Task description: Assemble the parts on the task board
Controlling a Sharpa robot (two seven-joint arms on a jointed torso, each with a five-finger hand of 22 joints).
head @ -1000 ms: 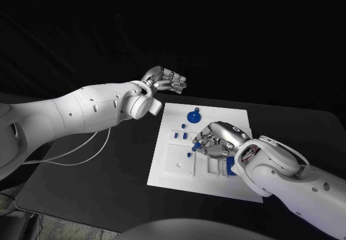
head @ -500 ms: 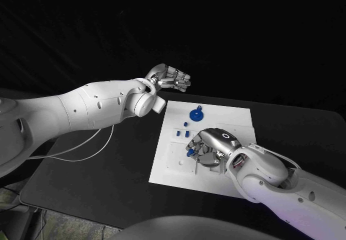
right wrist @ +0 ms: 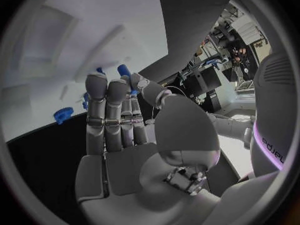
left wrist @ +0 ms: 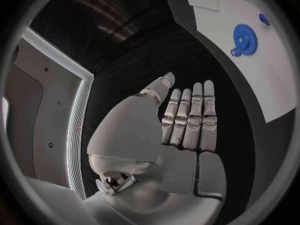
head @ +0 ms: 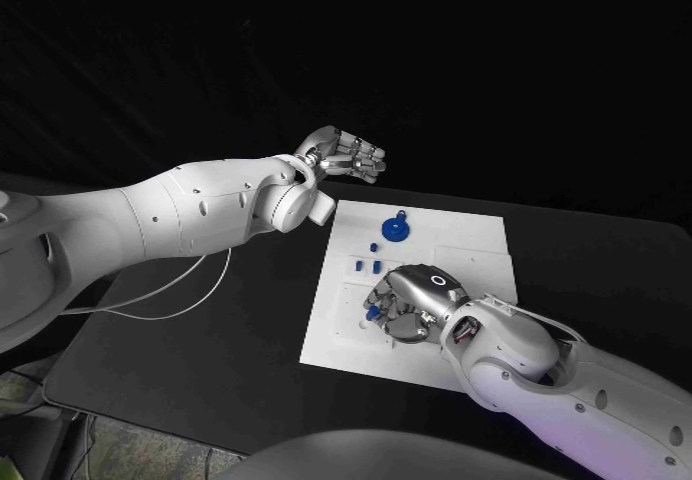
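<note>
White task board lies mid-table, a blue gear near its far edge – right hand pinches a small blue part over it; left hand hovers beyond, fingers partly curled, empty

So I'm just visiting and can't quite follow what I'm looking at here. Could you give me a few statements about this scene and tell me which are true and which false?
1. The right hand is down over the task board. True.
2. The left hand is holding the blue gear. False: it holds nothing and hangs beyond the board's far edge; the blue gear lies on the board.
3. The board is white on a black table. True.
4. The blue gear lies at the board's near edge. False: it lies near the far edge.
</note>
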